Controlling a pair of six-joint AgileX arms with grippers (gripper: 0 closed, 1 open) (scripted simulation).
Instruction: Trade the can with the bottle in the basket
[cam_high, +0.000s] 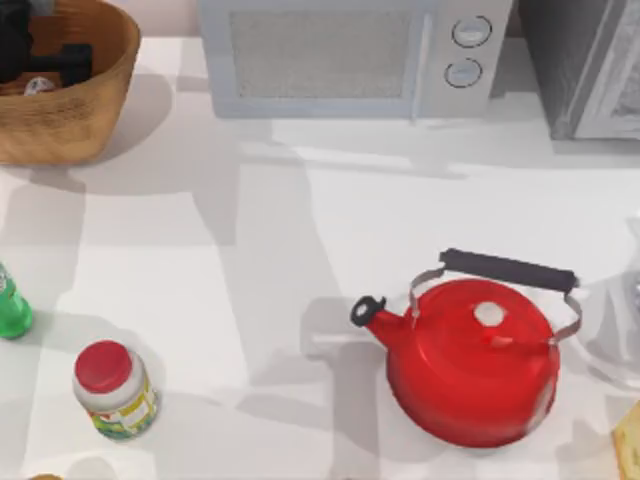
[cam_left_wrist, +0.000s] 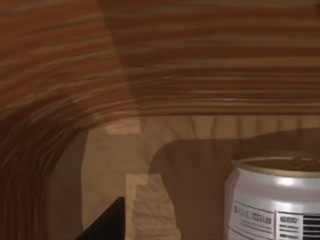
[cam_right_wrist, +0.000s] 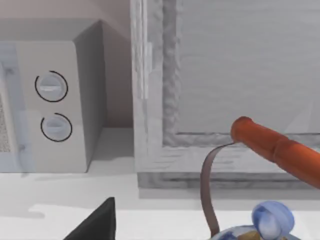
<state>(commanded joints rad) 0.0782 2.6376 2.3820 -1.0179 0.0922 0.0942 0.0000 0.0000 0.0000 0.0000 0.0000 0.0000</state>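
— Half of what matters is cut off: the basket (cam_high: 70, 110) sits at the table's far left corner, my left gripper (cam_high: 40, 60) a dark mass inside it, the can (cam_high: 38, 86) barely a pale speck beneath.

— Are your jaws clenched?

— I cannot tell, for either arm. My left wrist view puts the can (cam_left_wrist: 275, 200) upright on the basket floor, close by the ribbed wall (cam_left_wrist: 150, 60).

— And the bottle?

— The bottle (cam_high: 12, 305) stands at the left edge, partly cropped, near the jar (cam_high: 115, 388). Open table lies between it and the kettle (cam_high: 470, 360). My right wrist hangs by another kettle, facing the grey cabinet.
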